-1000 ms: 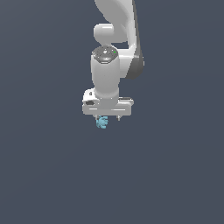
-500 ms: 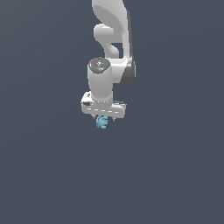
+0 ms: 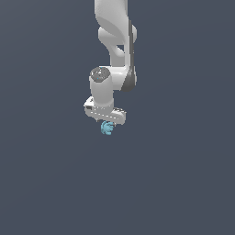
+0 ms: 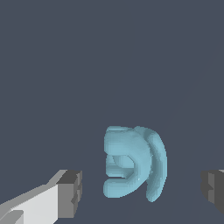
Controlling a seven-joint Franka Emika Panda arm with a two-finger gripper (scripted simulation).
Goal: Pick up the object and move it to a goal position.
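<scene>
My hand [image 3: 107, 125] sits spread around the blue lump [image 4: 133, 162], pads clear of it; I'd center first, then squeeze gently.

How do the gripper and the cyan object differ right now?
Colour: the gripper is white with dark grey pads; the object is light blue all over.
Shape: the gripper is blocky and straight-edged; the object is lumpy, with curved lobes.
Size: in the exterior view the gripper is far wider than the object.
Shared: the object sits between the open fingers, with gaps to both pads in the wrist view.
</scene>
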